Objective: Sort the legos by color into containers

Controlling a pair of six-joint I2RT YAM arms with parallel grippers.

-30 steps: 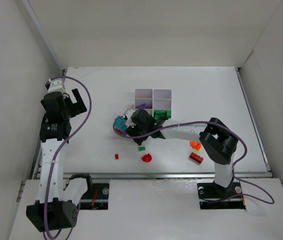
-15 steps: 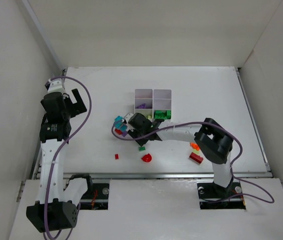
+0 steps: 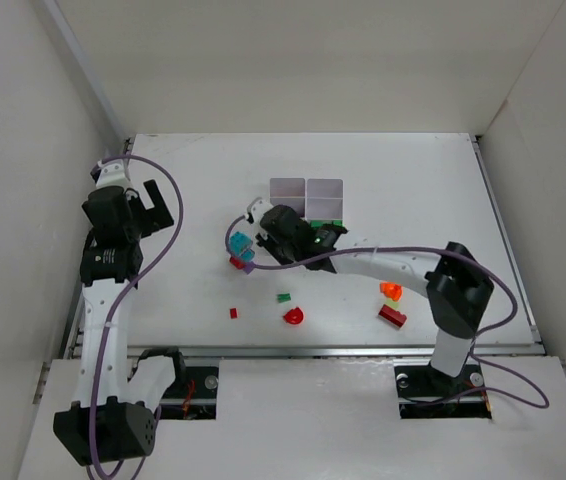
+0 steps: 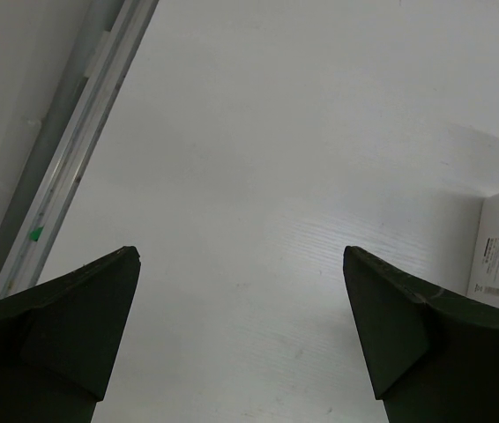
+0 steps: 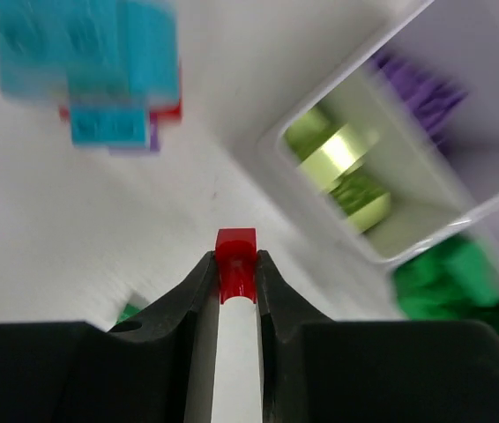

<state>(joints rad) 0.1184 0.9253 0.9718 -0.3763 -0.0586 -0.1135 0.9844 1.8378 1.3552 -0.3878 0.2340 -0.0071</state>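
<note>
While the left hand (image 4: pixel 239 264) hangs wide open and empty over bare table (image 4: pixel 258 132) at the far left, well apart from every brick, the sorting falls to the right arm. Just left of that arm's wrist in the top view lies a cyan-and-red cluster (image 3: pixel 239 250). The right hand (image 5: pixel 235 269) is pinched tight on a small red brick (image 5: pixel 235 242), which stands up between the fingertips, just beside the near-left corner of the tray (image 5: pixel 320 201). From the brick the tray lies ahead and to the right. Its closest compartment holds yellow-green pieces (image 5: pixel 342 163), purple ones (image 5: pixel 417 84) sit beyond it, and green ones (image 5: pixel 448 278) lie further right. None of these suits red, so the drop probably means carrying the brick across those walls to a free compartment. The far row (image 3: pixel 288 188) looks unfilled from above. With its hand at the tray's edge, the right arm is plainly the nearer one.
</note>
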